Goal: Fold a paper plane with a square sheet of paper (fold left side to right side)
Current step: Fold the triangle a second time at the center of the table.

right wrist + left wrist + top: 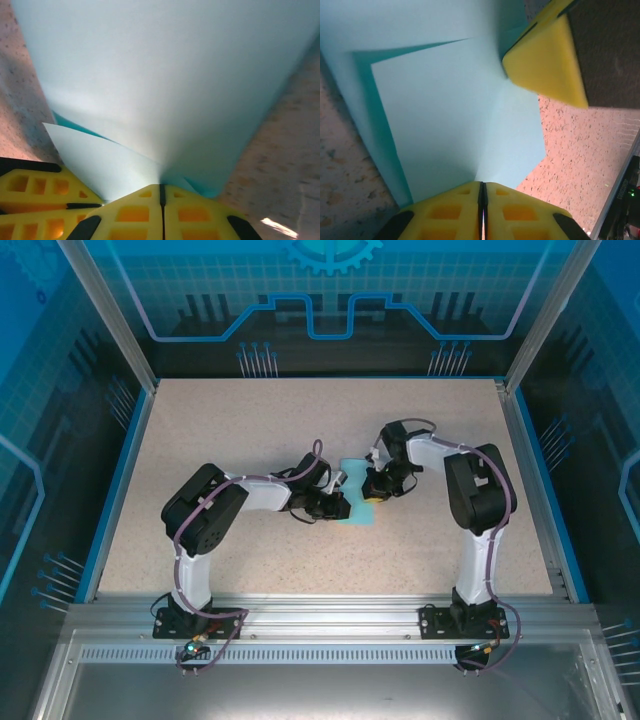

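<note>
Speckled table [250, 440], turquoise paper [358, 518] near its middle, creased, one layer over another. Left claw [338, 508] closed, pinching the paper's left edge. Right claw [376, 490] closed too, pinching the right side. Claws close together, paper between them.

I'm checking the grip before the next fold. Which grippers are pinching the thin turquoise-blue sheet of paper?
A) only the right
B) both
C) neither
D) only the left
B: the left gripper is shut on an edge of the thin turquoise-blue sheet of paper in its wrist view, and the right gripper is shut on it in its own.
</note>
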You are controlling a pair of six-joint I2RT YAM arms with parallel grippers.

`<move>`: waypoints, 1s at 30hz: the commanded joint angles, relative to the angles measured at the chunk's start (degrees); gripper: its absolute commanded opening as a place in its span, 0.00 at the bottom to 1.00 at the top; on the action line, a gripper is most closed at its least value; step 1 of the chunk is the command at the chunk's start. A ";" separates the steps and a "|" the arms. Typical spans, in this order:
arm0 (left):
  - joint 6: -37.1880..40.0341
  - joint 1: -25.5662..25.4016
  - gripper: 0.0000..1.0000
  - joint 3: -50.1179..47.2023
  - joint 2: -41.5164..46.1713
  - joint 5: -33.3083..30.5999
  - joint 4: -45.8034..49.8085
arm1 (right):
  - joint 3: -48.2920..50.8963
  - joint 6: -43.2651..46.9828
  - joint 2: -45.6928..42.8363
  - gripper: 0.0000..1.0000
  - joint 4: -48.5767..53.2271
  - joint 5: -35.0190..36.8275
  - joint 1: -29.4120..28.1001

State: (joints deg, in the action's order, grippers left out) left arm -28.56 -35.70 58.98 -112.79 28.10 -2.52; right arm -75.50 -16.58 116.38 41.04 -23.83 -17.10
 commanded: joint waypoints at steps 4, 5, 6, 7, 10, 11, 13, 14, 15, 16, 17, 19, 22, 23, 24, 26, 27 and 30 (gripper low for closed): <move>-0.56 -0.16 0.13 -4.58 -2.70 -4.59 11.67 | -2.92 2.38 2.92 0.06 3.23 6.52 2.96; -0.62 -0.16 0.13 -4.73 -2.48 -4.62 11.62 | -3.11 2.51 3.06 0.06 3.41 6.47 2.87; -0.62 -0.19 0.13 -4.97 -2.23 -4.54 11.63 | -3.16 2.52 3.14 0.06 3.44 6.39 3.02; -0.62 -0.21 0.13 -5.23 -1.96 -4.54 11.53 | -3.24 2.35 3.15 0.06 3.48 6.43 2.96; -0.69 -0.18 0.16 -6.13 -0.95 -4.17 11.36 | -3.68 2.41 3.50 0.06 3.95 7.01 2.71; -0.62 -0.22 0.17 -6.47 -0.54 -3.94 11.33 | -3.68 2.43 3.48 0.06 4.05 7.18 2.62; -0.56 -0.16 0.19 -7.52 0.48 -3.46 11.21 | -3.83 2.48 3.51 0.06 4.15 7.62 2.36; -0.40 -0.17 0.19 -7.97 0.87 -3.20 11.27 | -3.86 2.51 3.58 0.06 4.22 7.79 2.28; -0.06 -0.28 0.19 -8.52 1.24 -3.18 11.60 | -3.95 2.56 3.59 0.06 4.32 7.83 2.22; 0.08 -0.17 0.19 -9.31 1.72 -3.29 11.75 | -3.99 2.60 3.67 0.06 4.40 7.87 2.18; 0.08 -0.18 0.19 -10.01 2.10 -3.48 11.64 | -4.02 2.54 3.68 0.06 4.41 7.92 2.08; -0.21 -0.18 0.19 -11.76 2.95 -3.14 10.89 | -4.04 2.58 3.68 0.06 4.49 8.06 2.08; -0.44 -0.20 0.19 -13.45 4.40 -3.25 10.74 | -3.65 2.89 3.43 0.06 3.52 6.40 2.05; -0.48 -0.16 0.19 -13.78 5.02 -3.43 10.82 | -3.45 3.03 3.13 0.06 3.04 5.31 2.02; -0.45 -0.16 0.19 -13.99 5.89 -3.68 10.98 | -3.17 3.24 2.64 0.06 2.41 4.05 2.06; -0.43 -0.19 0.19 -14.06 7.51 -4.01 11.63 | -2.59 3.39 0.96 0.08 1.01 2.31 2.13; -0.45 -0.11 0.20 -14.12 8.82 -4.28 11.86 | -2.04 3.32 -0.26 0.09 0.24 1.24 2.31; -0.27 0.42 0.24 -14.07 12.77 -4.86 12.85 | -0.85 3.02 -4.68 0.15 -1.71 -0.44 3.39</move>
State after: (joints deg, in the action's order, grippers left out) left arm -28.56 -35.73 47.35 -102.04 26.22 -0.78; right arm -77.36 -13.98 116.46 41.93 -22.13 -15.31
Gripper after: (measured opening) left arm 0.236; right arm 0.133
